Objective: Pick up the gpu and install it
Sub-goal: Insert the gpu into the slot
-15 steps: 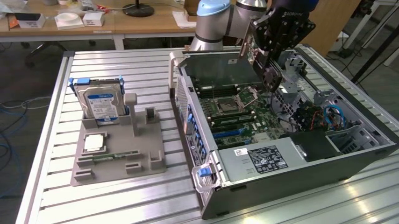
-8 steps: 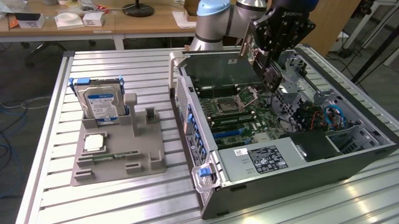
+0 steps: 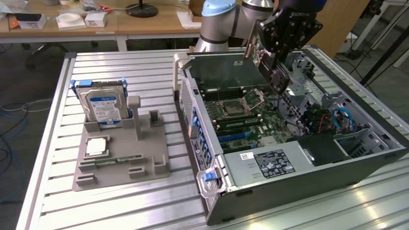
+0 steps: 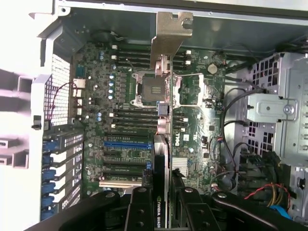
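Over the open computer case (image 3: 357, 163), the gpu (image 3: 263, 60) (image 4: 161, 183) is held on edge above the motherboard (image 3: 249, 120) (image 4: 120, 96), in no slot and apart from the board in the exterior view. It is clamped between the two black fingers of the gripper (image 3: 284, 48) (image 4: 162, 209), which are drawn in narrowly against its two flat faces. In the wrist view the card is seen edge-on, with its silver bracket (image 4: 171, 33) at the far end, towards the case's side wall. Beneath the card the processor socket (image 4: 149, 89) is seen, and the blue slot (image 4: 126, 143) lies just to one side of it. The drive cage (image 4: 274, 110) and its cables stand on the other side of the card, near but apart from it. The power supply (image 3: 268, 163) is set at the near end of the case, well apart from the card. On the exterior view's left, a grey fixture (image 3: 121, 167) with an upright hard drive (image 3: 102, 105) is set on the slatted table (image 3: 128, 211), well apart from the case.
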Motion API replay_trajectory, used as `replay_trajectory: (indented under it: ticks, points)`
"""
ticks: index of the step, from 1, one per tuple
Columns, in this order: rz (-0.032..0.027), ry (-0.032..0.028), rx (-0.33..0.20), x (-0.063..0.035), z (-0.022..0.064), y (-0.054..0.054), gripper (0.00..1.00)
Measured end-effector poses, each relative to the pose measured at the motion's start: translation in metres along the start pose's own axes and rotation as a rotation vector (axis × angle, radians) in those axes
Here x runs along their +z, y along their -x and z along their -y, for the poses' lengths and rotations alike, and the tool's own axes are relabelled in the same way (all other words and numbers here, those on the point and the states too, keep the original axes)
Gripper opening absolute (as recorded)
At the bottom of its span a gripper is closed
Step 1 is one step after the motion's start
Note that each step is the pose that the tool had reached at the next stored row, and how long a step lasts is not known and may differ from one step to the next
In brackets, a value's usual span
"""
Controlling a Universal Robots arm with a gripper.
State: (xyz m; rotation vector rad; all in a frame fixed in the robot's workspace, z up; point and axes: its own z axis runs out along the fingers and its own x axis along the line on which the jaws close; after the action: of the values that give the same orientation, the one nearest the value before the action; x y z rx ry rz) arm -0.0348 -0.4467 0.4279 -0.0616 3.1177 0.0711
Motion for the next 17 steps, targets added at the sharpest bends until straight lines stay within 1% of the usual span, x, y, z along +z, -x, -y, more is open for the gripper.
replay_trajectory:
  ticks: [17]
  points:
    - [-0.0104, 0.0053, -0.230, 0.0003, 0.0000, 0.0001, 0.26]
